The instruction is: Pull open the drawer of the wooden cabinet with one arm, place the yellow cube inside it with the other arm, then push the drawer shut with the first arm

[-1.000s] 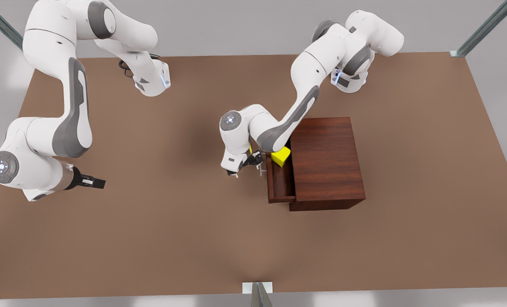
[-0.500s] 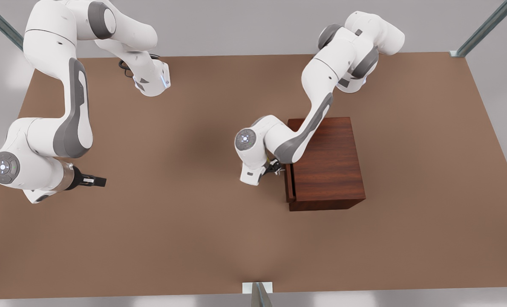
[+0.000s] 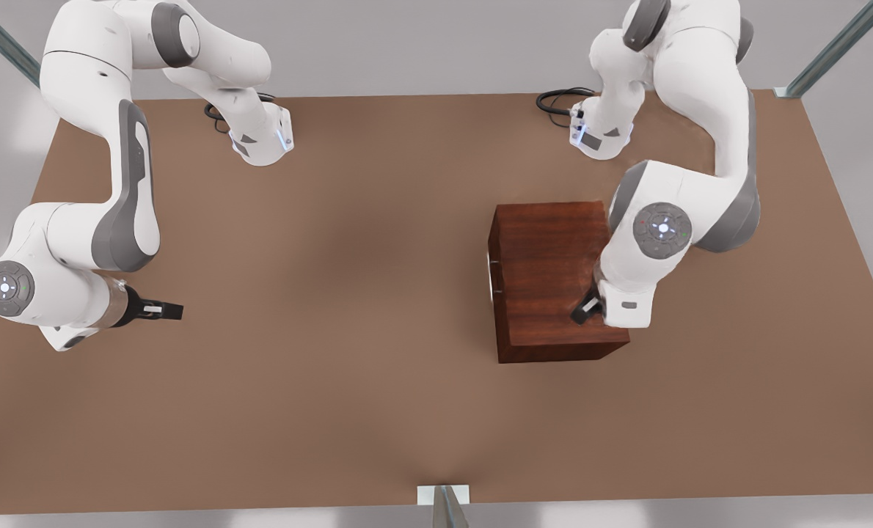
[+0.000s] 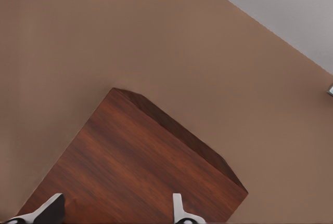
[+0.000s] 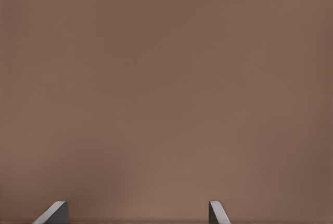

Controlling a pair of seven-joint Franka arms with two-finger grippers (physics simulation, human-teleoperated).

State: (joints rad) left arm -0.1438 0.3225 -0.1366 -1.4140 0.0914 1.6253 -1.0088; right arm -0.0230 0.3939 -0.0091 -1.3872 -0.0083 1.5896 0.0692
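drawer looks shut; i keep my left gripper (image 3: 582, 314) spread, empty, above the dark reddish-brown wooden cabinet (image 3: 550, 279); right gripper (image 3: 163, 311) waits, spread, empty.

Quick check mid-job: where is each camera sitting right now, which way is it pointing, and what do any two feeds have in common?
Front view: high above the table, looking steeply down; both arms show, the left gripper over the wooden cabinet, the right gripper waiting at the front view's left.
Left wrist view: on the left arm, facing down at the cabinet top; two spread fingertips show.
Right wrist view: on the right arm, facing bare table; spread fingertips show.
Shared: front and left wrist views both show the cabinet.
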